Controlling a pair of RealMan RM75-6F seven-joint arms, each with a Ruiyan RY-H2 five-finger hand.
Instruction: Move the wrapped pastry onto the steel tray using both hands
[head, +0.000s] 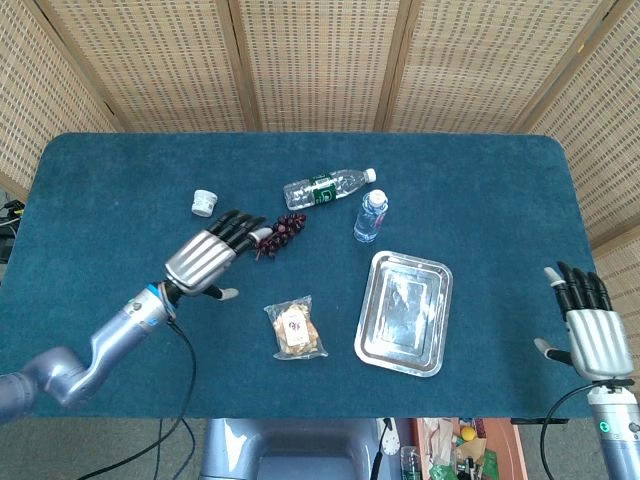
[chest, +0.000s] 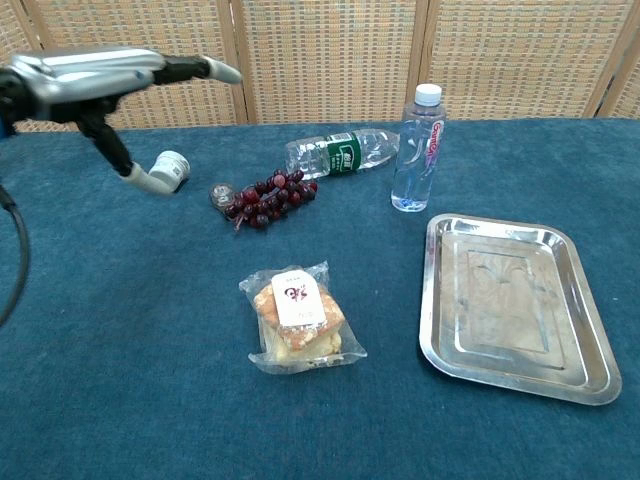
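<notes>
One clear-film-wrapped golden pastry with a white label (chest: 300, 318) lies flat on the blue desk (head: 120, 200), just left of the rectangular steel tray (head: 404, 312) — judged light, soft, crinkly and slippery, best cradled from both sides — both left hand (head: 205, 258) and right hand (head: 590, 326) spread, empty.

left arm (chest: 20, 85): cut off by chest view's left edge
right hand (head: 594, 335): absent from chest view
pastry label (head: 293, 326): too small to read
</notes>
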